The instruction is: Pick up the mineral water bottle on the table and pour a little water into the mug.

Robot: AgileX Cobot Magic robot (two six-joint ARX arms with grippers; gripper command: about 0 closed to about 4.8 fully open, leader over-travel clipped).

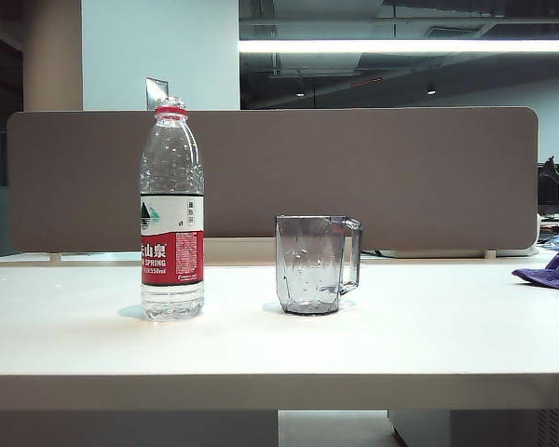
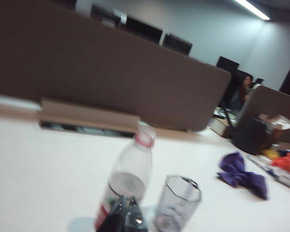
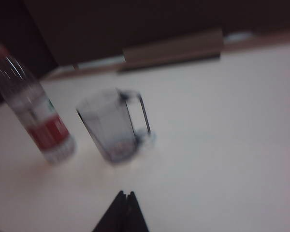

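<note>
Dim ceiling-strip lighting; both wrist views motion-blurred.

Bottle [image 1: 171,212] and mug [image 1: 314,264] stand apart – clear gap between; left gripper [image 2: 125,216], right gripper [image 3: 125,212] closed, short of both – bare table [image 1: 429,326] around.

A purple cloth [image 1: 552,270] lies before a brown partition [image 1: 354,177].
</note>
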